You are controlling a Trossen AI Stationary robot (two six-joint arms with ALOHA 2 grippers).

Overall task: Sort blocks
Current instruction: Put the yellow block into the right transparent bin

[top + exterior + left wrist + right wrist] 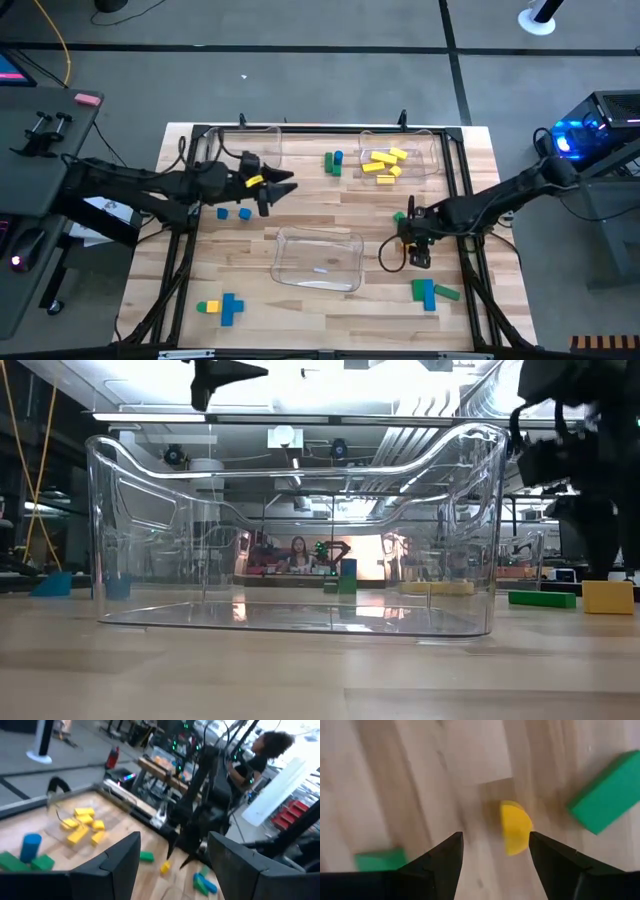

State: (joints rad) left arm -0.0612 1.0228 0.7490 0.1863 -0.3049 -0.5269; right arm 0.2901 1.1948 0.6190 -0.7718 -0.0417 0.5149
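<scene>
1. Over the table, high view: left gripper [278, 187] hangs above the wood just in front of the back-left clear tray [262, 140], fingers spread, nothing between them; a yellow tag shows on its body. Right gripper [414, 258] points down at the right side, between the middle clear tray [318, 258] and a green/blue block cluster [430, 292]; can't tell its finger gap from up here.
2. Same view, blocks: yellow blocks [384, 163] lie piled in the back-right tray [432, 142]; a green + blue pair [332, 162] stands just left of that tray; two small blue blocks [234, 213] sit under the left arm; a yellow-blue group [222, 308] is at front left, well apart from the rest.
3. Low view: middle tray [300, 530] fills the pic; a green bar [542, 598] and a yellow block [608, 597] rest on the wood to its right, beside the dark right arm.
4. Left wrist view: fingers [120, 857] wide apart, holding nothing; yellow pile [82, 826] and blue cylinder [31, 845] lie beyond; a person sits in the bkgd.
5. Right wrist view: fingers [442, 860] spread, w/ a yellow rounded block [516, 828] on the table between and beyond them, untouched; a green block [610, 792] lies near it.
</scene>
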